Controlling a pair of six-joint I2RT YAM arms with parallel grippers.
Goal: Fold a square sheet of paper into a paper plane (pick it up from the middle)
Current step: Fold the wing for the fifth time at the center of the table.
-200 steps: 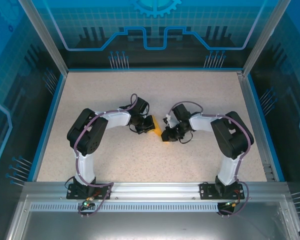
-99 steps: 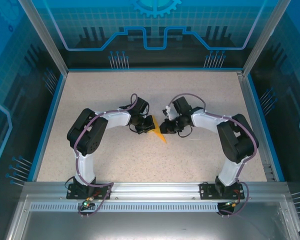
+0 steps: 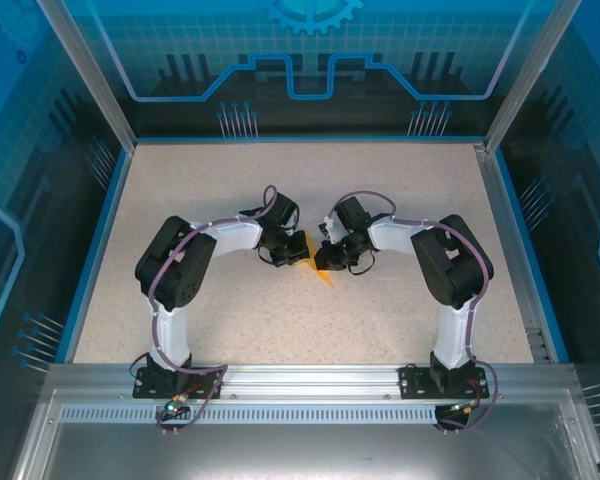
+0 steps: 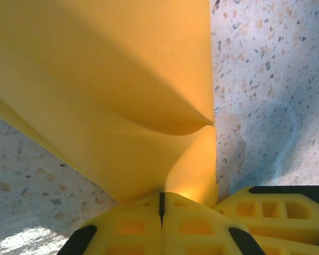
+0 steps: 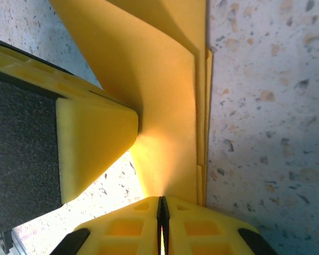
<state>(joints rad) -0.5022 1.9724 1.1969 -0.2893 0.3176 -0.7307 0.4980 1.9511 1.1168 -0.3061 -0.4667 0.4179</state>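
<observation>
Near the middle of the speckled table point(image 3: 400, 190), the two arms meet tip to tip over the paper plane point(image 3: 322, 270). From above, only a narrow orange sliver shows. Its pointed end sticks out toward the near edge of the table, and the rest is covered by the black wrists.

The left gripper point(image 3: 302, 250) is clenched on the paper. In the left wrist view its two yellow fingers point(image 4: 127, 226) are pressed together with just a thin dark seam between them. The sheet rises from that seam, bowed into a soft curve that hides much of the table behind it. A yellow finger of the other arm point(image 4: 279, 207) is cut off at the lower right corner. Whether it touches the paper there cannot be made out.

The right gripper point(image 3: 328, 256) is likewise closed on the paper. In the right wrist view its fingers point(image 5: 202, 228) meet tightly at the bottom edge, and the orange sheet comes up from between them. Along the sheet's right side, several layered edges lie stepped just beside one another. How many folds there are is hard to count. One finger of the left gripper point(image 5: 93, 143), with its dark pad, comes in from the left with its tip against the paper. The top of the sheet runs out of frame in both wrist views.
</observation>
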